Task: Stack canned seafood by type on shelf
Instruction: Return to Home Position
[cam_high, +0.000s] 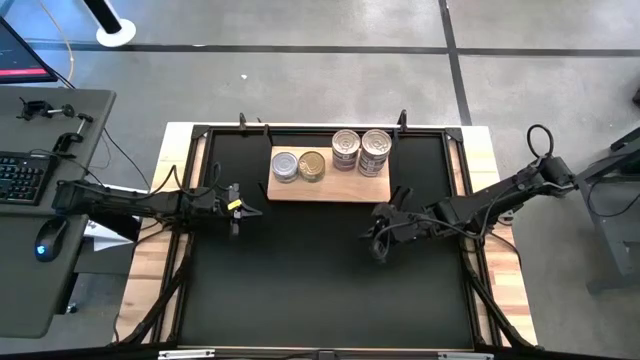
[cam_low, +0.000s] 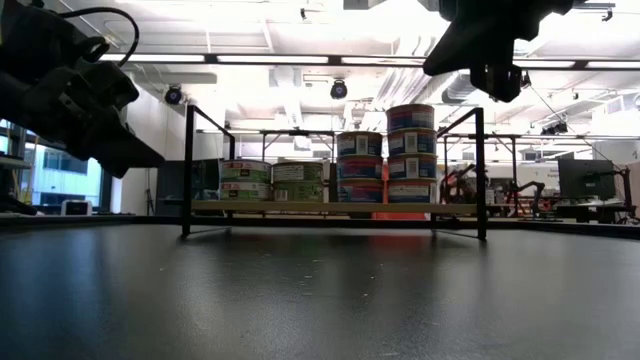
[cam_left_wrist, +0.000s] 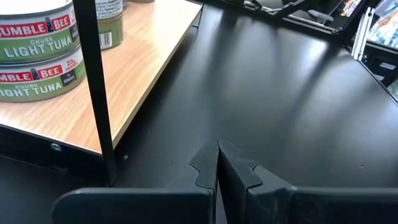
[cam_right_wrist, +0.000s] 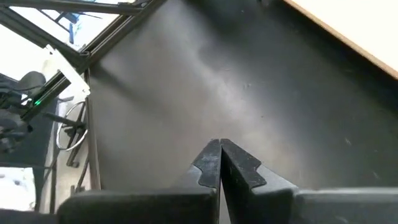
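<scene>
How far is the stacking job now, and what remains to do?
Nearly done: all cans in view stand stacked on the shelf, green tuna cans together. Nothing in hand: the left claw and right claw hang shut and empty above the mat. Probably only pulling both claws back remains.

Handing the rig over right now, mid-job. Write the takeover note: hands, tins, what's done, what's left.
Left hand: shut, empty, above the black mat, left of the shelf.
Right hand: shut, empty, above the mat, on the near side of the shelf's right end.
The shelf holds two green tuna stacks at its left and two taller stacks at its right. I see no tins off it.
Done: stacking by type looks complete.
Left: probably only parking both arms.
</scene>
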